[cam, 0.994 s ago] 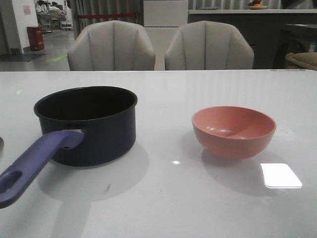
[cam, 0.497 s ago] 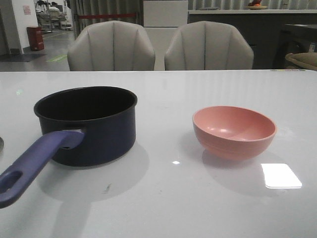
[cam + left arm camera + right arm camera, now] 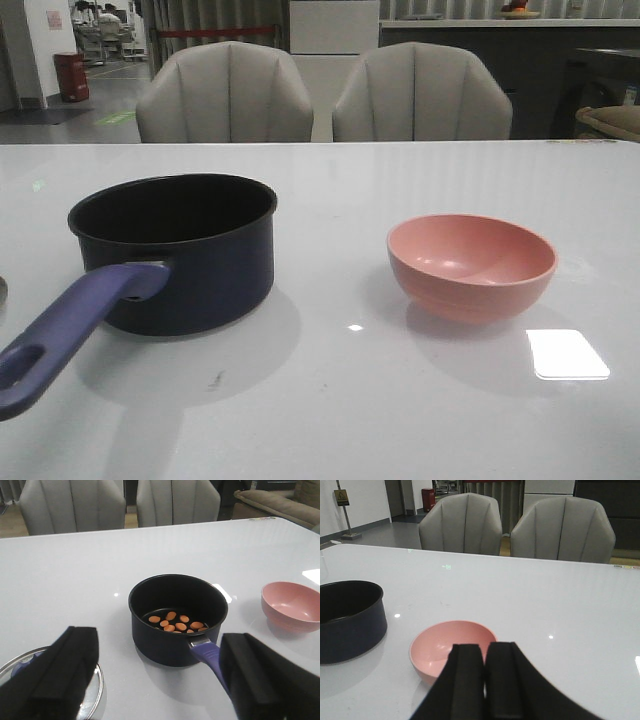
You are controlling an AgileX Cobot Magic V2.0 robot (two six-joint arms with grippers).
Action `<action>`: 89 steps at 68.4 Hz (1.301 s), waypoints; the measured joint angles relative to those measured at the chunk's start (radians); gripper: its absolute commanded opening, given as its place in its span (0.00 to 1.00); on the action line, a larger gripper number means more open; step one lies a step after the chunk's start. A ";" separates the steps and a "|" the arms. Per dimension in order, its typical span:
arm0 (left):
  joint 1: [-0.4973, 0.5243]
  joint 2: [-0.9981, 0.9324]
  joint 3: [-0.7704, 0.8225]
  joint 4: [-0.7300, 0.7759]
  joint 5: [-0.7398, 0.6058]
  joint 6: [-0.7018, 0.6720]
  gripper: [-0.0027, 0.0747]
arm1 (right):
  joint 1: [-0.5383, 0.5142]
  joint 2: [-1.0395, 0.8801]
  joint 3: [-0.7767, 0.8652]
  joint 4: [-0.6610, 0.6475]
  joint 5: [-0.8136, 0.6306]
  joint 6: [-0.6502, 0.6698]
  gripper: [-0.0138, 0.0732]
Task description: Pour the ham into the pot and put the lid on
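The dark navy pot (image 3: 175, 250) stands on the table at the left, its purple-blue handle (image 3: 70, 335) pointing toward the front left. In the left wrist view several orange-pink ham pieces (image 3: 175, 621) lie on the bottom of the pot (image 3: 150, 640). The lid (image 3: 99, 682) lies flat on the table beside the pot, mostly hidden behind one finger. My left gripper (image 3: 160, 645) is open wide and empty, above the table short of the pot. My right gripper (image 3: 484, 650) is shut and empty, just short of the pink bowl (image 3: 445, 647).
The pink bowl (image 3: 470, 265) stands upright and empty on the table at the right. Two grey chairs (image 3: 225, 95) stand behind the far table edge. Neither arm shows in the front view.
The pink bowl has rocked slightly and settled level. The pot has not moved.
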 measured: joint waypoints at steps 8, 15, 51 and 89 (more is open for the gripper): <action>0.000 0.133 -0.081 0.072 0.015 -0.093 0.93 | 0.000 0.000 0.000 0.000 0.002 0.000 0.34; 0.000 0.267 -0.165 0.196 0.051 -0.191 0.93 | 0.000 0.000 0.000 0.000 0.002 0.000 0.34; 0.210 0.924 -0.505 0.278 0.313 -0.349 0.93 | 0.000 0.000 0.000 0.000 0.002 0.000 0.34; 0.443 1.366 -0.669 0.009 0.414 -0.111 0.93 | 0.000 0.000 0.000 0.000 0.002 0.000 0.34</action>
